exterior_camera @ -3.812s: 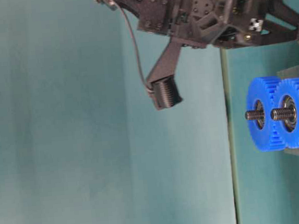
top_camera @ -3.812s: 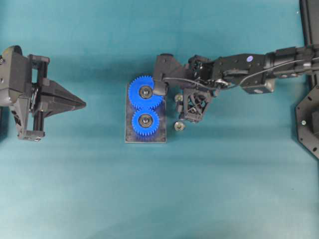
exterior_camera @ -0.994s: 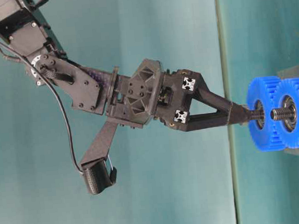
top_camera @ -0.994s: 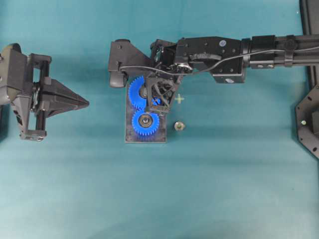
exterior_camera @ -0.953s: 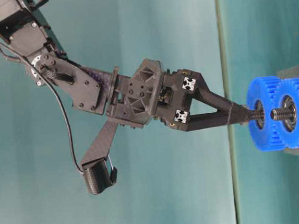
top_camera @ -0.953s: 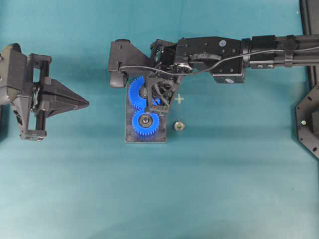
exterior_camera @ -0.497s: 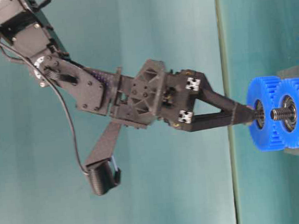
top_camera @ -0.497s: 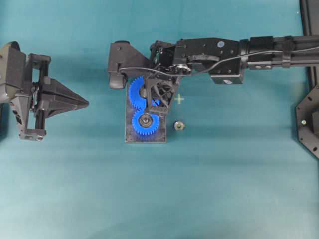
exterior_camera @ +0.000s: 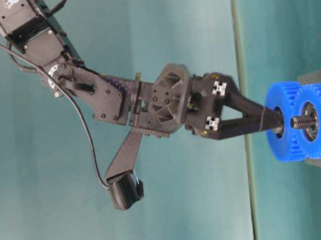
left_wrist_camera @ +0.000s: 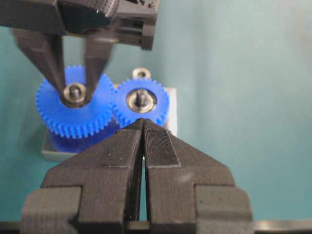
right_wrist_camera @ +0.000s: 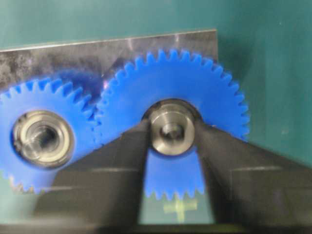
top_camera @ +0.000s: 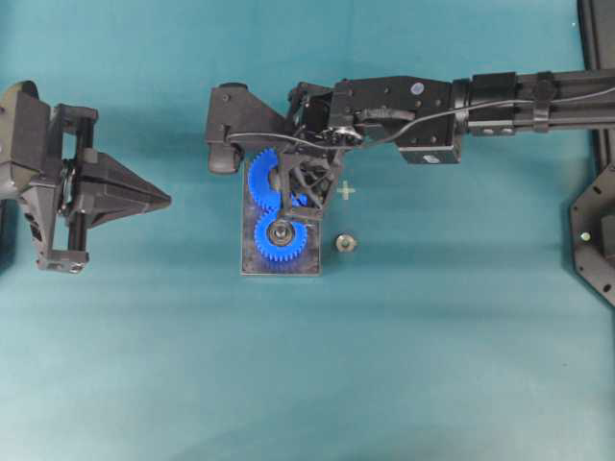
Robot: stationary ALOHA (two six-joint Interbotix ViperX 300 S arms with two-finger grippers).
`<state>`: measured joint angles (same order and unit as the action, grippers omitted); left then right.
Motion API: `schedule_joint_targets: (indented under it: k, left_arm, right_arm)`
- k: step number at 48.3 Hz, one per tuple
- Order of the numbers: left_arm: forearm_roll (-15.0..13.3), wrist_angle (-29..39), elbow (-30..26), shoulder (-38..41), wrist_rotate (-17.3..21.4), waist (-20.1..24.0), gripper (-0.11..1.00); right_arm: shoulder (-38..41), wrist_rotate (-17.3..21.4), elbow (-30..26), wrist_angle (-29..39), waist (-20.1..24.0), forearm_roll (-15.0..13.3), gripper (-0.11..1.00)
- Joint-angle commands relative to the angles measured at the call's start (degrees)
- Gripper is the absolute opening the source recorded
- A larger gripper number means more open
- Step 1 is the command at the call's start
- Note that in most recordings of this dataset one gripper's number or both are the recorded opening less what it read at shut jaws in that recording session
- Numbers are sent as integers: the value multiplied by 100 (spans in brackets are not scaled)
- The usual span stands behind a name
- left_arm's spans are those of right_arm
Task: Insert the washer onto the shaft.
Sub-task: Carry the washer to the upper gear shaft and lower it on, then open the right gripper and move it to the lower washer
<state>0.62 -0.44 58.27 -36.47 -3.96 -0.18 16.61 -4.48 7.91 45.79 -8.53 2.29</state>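
Gripping the washer at the larger gear's shaft: right tool; left tool closed, well apart.

Right tool tips at the far blue gear's hub, second shaft bare

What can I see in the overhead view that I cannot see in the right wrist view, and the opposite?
Only the overhead view shows the left hand, shut and far from the gears, and a spare washer on the table beside the plate. Only the right wrist view shows the washer up close between the right hand's fingers, sitting over the big gear's centre. Both show the two blue gears, the plate and the right hand over the big gear.
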Motion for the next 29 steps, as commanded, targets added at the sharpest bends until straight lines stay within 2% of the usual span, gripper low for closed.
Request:
schedule_joint_targets:
  k: [1,3,5,12,22,29]
  left_arm:
    - [9,-53,-53,0,-18,-9,-1]
    - [9,-53,-53,0,-18,-26,-1]
    - [9,-53,-53,0,-18,-35,-1]
    - [9,-53,-44,0,-88,-62,-1]
    - [9,-53,0,9,-193,-70,-1]
    - [18,-53,9,9,-185,-70,-1]
  right_arm:
    - [-176,26,-114,-9,-18,9,76]
    - [-237,0,-114,-35,-18,0,86]
    - [-352,18,-88,-44,-44,0,89]
    - [-738,35,105,88,-70,0,81]
    - [-1459,105,712,360,97,35,82]
    - [-1775,281,1266,176,387,44,82]
